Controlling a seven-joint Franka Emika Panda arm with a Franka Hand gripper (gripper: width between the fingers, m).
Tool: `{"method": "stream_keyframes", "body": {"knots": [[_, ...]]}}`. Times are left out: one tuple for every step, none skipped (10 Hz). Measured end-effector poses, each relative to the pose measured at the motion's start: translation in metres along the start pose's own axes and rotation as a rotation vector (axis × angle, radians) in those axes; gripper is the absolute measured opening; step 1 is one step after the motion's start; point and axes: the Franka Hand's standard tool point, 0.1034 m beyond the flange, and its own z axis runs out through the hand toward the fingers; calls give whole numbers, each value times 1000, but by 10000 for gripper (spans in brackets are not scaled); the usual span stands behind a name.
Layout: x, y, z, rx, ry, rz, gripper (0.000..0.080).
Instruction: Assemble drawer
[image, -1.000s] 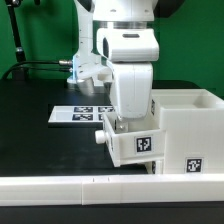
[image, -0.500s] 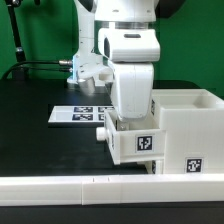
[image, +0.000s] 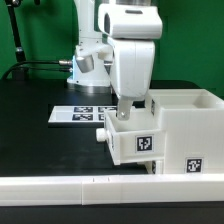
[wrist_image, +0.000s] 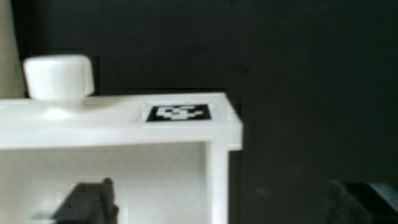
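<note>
The exterior view looks level and close across the black table (image: 30, 130), facing the arm head-on from behind the white border rail (image: 60, 187). The wrist view looks down past the claw's fingertips (wrist_image: 80, 203), very near. Both share the knobbed tray (image: 135, 140).

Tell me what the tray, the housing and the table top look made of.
Tray: seemingly white plastic, smooth matte faces, moulded knob, printed tag.
Housing: same white plastic look, thick even walls.
Table: black matte surface with no glare; whether cloth or board is unclear.
</note>
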Motion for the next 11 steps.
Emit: {"method": "stream_keyframes", "body": {"knots": [[-13,-1,-6,5,-6,-23,620],[-30,-4,-7,13,-10,-28,644],[-46,-7,-5,22,-11,-41,648],[-56,-11,0,31,-9,-50,648],[-55,-10,0,31,-8,-39,649],[-56,-11,0,31,-2,-52,649],[-58,-11,0,31,-4,-47,649],[-58,-12,2,34,2,-55,649],[-62,-13,16,47,76,-95,649],[-68,-9,24,66,130,-82,649],[-72,-3,26,69,152,-91,649]]}}
